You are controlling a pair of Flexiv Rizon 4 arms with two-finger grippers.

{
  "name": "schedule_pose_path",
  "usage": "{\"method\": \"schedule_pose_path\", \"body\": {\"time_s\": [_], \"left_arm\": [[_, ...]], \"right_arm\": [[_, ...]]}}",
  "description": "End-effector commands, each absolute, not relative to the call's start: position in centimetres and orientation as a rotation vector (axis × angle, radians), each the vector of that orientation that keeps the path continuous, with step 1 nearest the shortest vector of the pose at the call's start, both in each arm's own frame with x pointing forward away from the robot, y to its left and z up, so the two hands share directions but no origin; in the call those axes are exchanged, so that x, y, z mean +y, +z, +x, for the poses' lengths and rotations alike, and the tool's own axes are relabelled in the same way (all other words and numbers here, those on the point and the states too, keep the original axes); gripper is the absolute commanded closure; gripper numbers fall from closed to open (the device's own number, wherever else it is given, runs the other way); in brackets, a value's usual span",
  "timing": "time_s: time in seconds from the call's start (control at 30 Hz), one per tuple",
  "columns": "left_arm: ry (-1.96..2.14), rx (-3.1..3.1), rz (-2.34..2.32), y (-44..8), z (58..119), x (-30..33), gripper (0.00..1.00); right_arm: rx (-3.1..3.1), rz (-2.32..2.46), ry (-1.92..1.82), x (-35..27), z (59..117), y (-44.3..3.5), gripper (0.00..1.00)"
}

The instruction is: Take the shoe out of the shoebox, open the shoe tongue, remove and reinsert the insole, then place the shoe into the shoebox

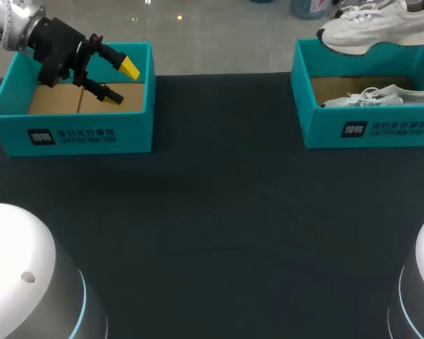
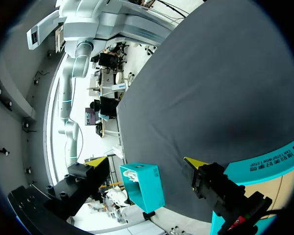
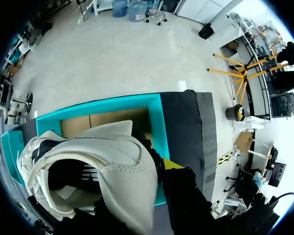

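A white sneaker [image 1: 371, 28] hangs above the back of the teal shoebox [image 1: 318, 127] at the table's far right. In the right wrist view my right gripper [image 3: 157, 169] is shut on the sneaker [image 3: 103, 156] at its collar. One yellow tip shows outside the shoe and the other finger is hidden inside it. The shoebox [image 3: 157, 122] lies just below. A second white sneaker [image 1: 378, 97] rests inside that box. My left gripper [image 1: 121, 83] stands open and empty over the other teal box [image 1: 71, 134] at the far left. Its fingers [image 2: 196, 162] are wide apart.
The left teal box [image 2: 264, 166] has a bare cardboard bottom. A wide stretch of dark table [image 1: 219, 212] lies between the two boxes and runs to the front edge. The arms' white bases stand at the near corners.
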State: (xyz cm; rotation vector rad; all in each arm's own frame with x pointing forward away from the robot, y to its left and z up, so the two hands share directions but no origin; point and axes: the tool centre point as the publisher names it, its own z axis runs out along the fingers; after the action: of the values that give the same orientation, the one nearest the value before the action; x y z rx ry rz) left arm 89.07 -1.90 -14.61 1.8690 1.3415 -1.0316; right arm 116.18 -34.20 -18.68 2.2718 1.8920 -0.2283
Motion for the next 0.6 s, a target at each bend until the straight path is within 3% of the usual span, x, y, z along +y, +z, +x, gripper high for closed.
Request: {"method": "schedule_pose_path", "body": {"time_s": [0.03, 0.6], "left_arm": [[-1.03, 1.343, 1.872, -14.6, 89.1, -1.9, 0.0], [-1.03, 1.343, 1.872, -14.6, 89.1, -1.9, 0.0]], "right_arm": [[1.852, 2.254, -0.217, -33.5, 115.0, -18.7, 1.0], [1.74, 2.389, -0.173, -32.7, 115.6, -21.3, 1.0]]}}
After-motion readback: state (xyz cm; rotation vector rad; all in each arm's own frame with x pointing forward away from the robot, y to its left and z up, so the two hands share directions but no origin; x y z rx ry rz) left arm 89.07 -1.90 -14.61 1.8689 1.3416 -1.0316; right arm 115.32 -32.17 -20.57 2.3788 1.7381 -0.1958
